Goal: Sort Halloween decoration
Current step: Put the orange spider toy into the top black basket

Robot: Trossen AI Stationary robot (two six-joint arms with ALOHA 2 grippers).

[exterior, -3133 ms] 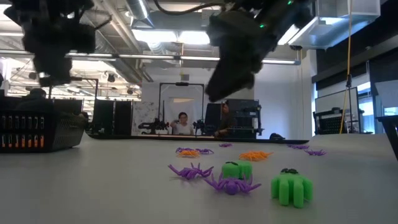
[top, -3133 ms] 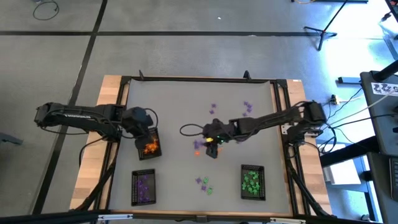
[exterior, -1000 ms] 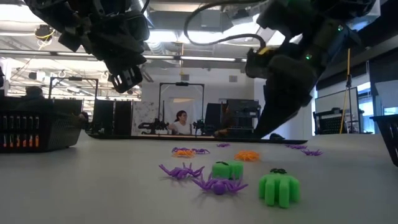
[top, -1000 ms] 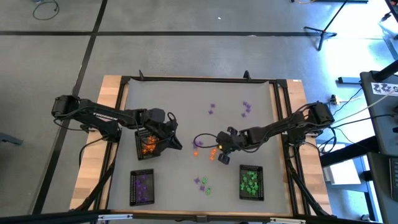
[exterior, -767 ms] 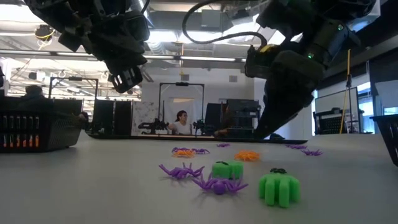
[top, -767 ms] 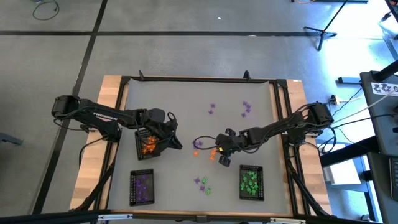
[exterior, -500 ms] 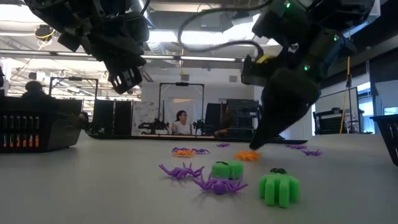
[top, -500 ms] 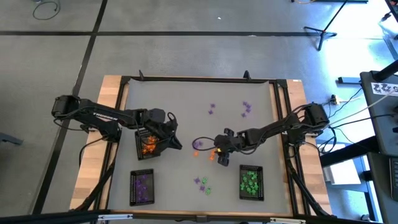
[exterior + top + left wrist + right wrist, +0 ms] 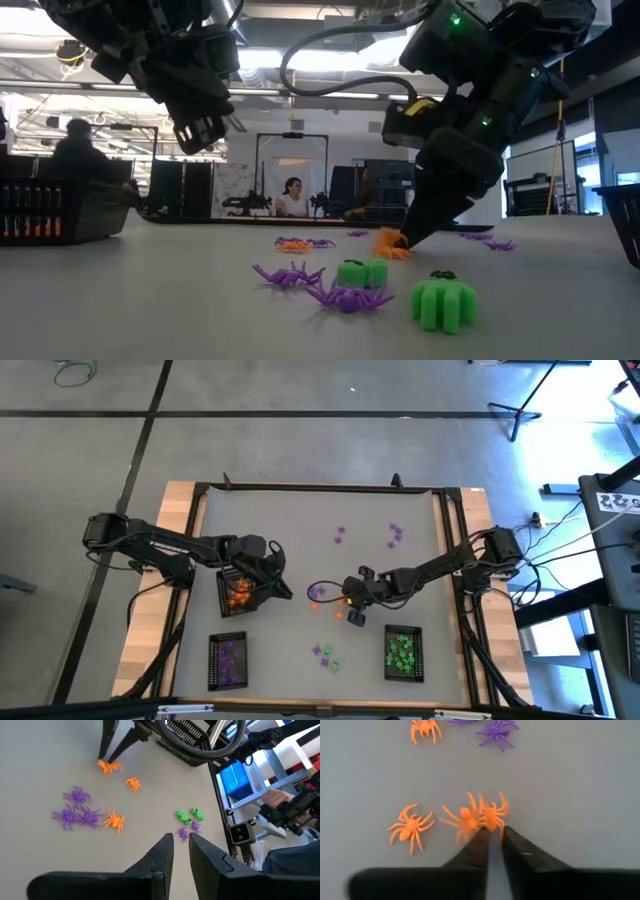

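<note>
The Halloween decoration is scattered as tiny spiders and other trinkets. Orange spiders (image 9: 412, 826) lie mid-table, purple ones (image 9: 342, 535) farther back, and green and purple ones (image 9: 445, 300) near the front. My right gripper (image 9: 495, 832) is down on the table mid-field (image 9: 347, 603), shut on an orange spider (image 9: 479, 817). My left gripper (image 9: 181, 840) hovers in the air by the right side of the tray of orange pieces (image 9: 238, 592). A narrow gap shows between its fingers and nothing is in it. My right gripper pinches the near end (image 9: 492, 824) of the orange spider between its two fingertips. The fingers slant down from the table's right side. The spider lies on the table against a second orange spider (image 9: 465, 820); which of its parts the tips have, I cannot tell.
A black mesh tray of purple pieces (image 9: 229, 660) stands at the near left and one of green pieces (image 9: 404, 652) at the near right. More purple spiders (image 9: 398, 532) lie at the far right. A cable loop (image 9: 325, 588) lies by the right gripper. People (image 9: 293, 198) show beyond the table.
My right gripper has shifted a little toward the table's right edge and come down until its tips rest at the orange spiders on the table.
</note>
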